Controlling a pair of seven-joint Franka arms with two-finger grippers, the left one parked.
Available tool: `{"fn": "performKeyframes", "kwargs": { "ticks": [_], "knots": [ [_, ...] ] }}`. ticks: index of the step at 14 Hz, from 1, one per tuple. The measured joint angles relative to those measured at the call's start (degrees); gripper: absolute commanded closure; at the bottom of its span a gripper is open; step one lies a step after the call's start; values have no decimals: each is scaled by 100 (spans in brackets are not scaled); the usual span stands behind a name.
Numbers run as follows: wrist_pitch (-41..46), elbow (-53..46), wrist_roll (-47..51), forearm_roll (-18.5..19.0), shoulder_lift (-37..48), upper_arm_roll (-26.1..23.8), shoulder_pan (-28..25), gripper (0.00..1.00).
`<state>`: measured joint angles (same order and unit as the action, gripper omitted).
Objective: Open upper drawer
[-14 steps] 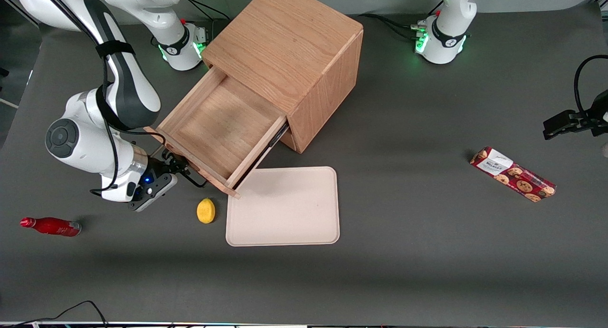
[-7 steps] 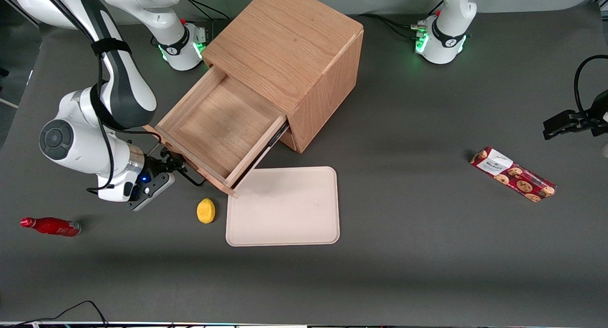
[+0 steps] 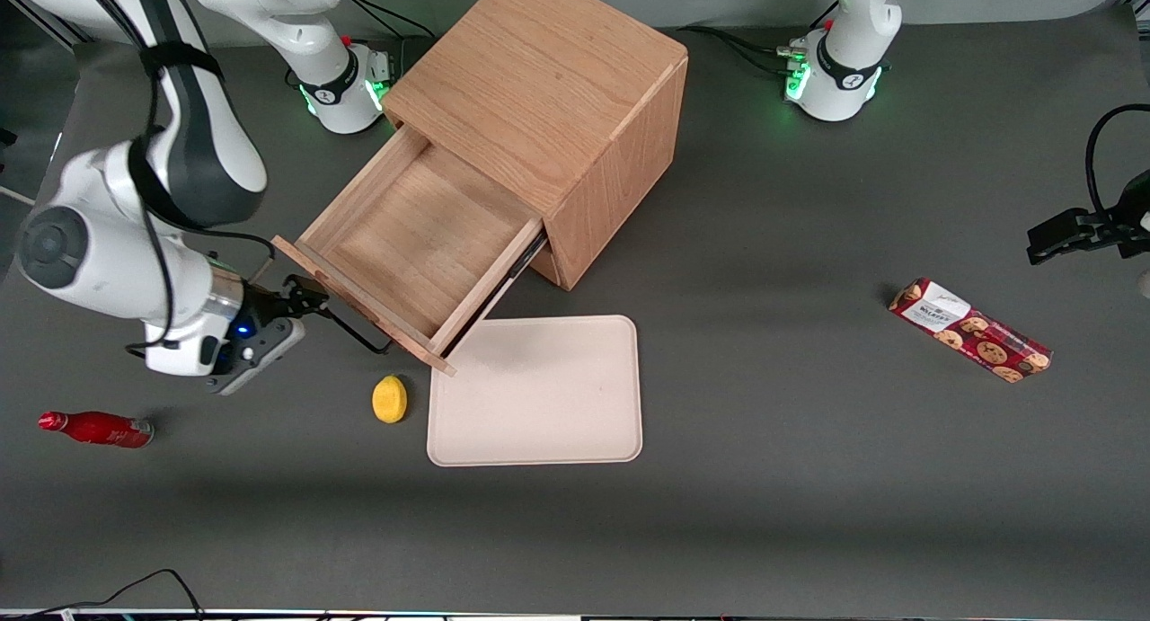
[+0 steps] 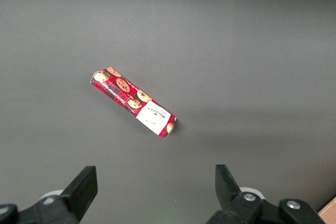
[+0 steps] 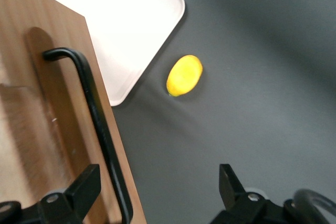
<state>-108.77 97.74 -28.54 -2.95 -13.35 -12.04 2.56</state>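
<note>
The upper drawer (image 3: 413, 243) of the oak cabinet (image 3: 539, 91) stands pulled far out, and its light-wood tray body is bare. Its thin black bar handle (image 3: 355, 329) runs along the drawer front. My right gripper (image 3: 304, 296) is open and holds nothing. It is level with the drawer front, at the handle's end toward the working arm's end of the table. In the right wrist view the handle (image 5: 92, 108) lies on the drawer front (image 5: 47, 129), close to one finger of the gripper (image 5: 157, 182). The lower drawer is hidden under the upper one.
A beige tray (image 3: 539, 392) lies nearer the front camera than the drawer, with a lemon (image 3: 389, 398) beside it; both show in the right wrist view, tray (image 5: 121, 19) and lemon (image 5: 184, 75). A red bottle (image 3: 94, 428) lies at the working arm's end. A cookie packet (image 3: 970, 329) lies toward the parked arm's end.
My gripper has risen a little and shifted slightly toward the working arm's end of the table, with the arm following. The drawer has stayed pulled out.
</note>
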Motion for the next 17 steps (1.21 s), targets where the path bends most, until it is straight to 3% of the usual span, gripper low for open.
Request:
{"fn": "performKeyframes", "kwargs": {
  "ticks": [5, 9, 13, 17],
  "knots": [
    [738, -154, 309, 36, 922, 374, 28, 0],
    [1184, -153, 2000, 40, 1468, 597, 31, 0],
    [1720, -217, 2912, 40, 1809, 815, 32, 0],
    [2032, -266, 3187, 40, 2029, 872, 32, 0]
  ]
}}
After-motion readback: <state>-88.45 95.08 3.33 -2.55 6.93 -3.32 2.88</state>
